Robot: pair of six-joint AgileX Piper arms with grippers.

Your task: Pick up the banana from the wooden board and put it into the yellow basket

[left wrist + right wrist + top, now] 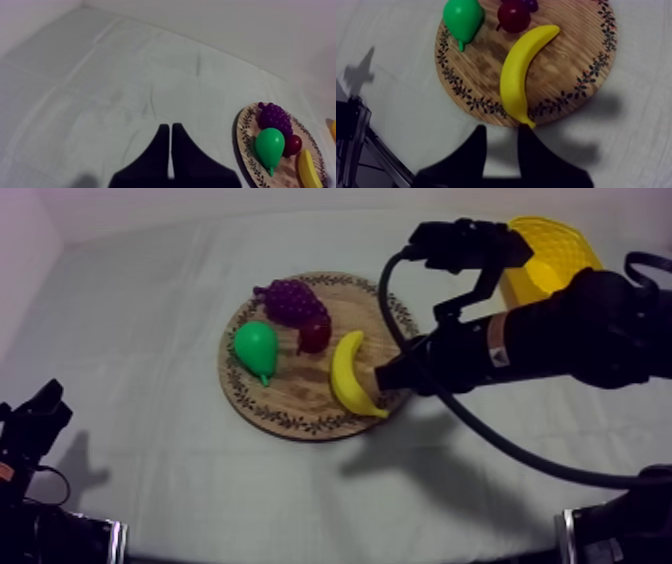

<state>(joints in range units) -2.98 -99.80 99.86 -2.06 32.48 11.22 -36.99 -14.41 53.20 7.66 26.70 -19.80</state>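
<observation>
Right hand hangs low at the wooden board's rim, fingers parted, nothing between them. The banana lies on the board dead ahead, its long axis running away from the hand, near tip just off one finger. Bare wood on its outer side, small red fruit at the far end. Yellow basket sits behind the arm. Left hand is pinched together, well apart

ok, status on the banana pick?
Left claw shut, away from board. Right claw open, just short of banana. It lies flat on board, untouched. Nothing in the way.
</observation>
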